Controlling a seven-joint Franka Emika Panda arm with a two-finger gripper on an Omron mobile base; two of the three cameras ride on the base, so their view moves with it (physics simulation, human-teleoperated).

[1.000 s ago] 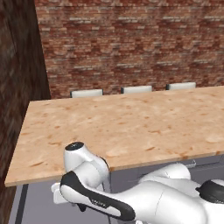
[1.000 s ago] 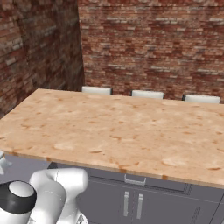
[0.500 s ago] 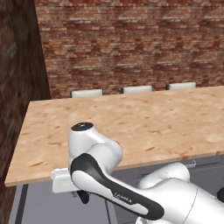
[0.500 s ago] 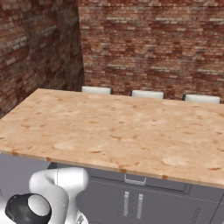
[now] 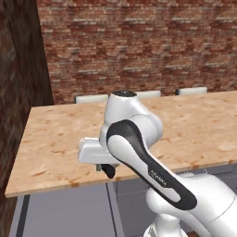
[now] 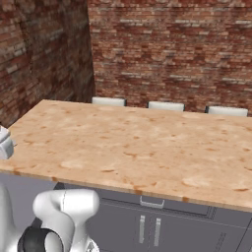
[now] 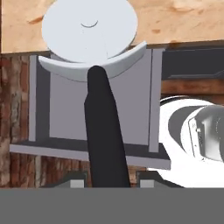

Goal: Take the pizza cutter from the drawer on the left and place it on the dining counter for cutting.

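Note:
In the hand view my gripper (image 7: 111, 181) is shut on the slim black handle of the pizza cutter (image 7: 89, 26), whose pale round wheel points away from the hand, over the edge of the dining counter (image 7: 175, 15). Beneath the cutter lies the open grey drawer (image 7: 131, 105), its inside bare. In the left base view the gripper (image 5: 105, 169) hangs at the front edge of the dining counter (image 5: 194, 125), near its left end, with my arm bent high over it. The right base view shows the tan slab of the dining counter (image 6: 147, 147).
White chair backs (image 5: 90, 98) line the counter's far side before a brick wall. A dark brick wall (image 5: 18, 92) closes off the left. Grey cabinet fronts with a closed drawer (image 6: 151, 202) sit under the counter's front edge.
The arm has swung upward; the hand has risen from below the counter's edge to about counter height. The cameras have not moved.

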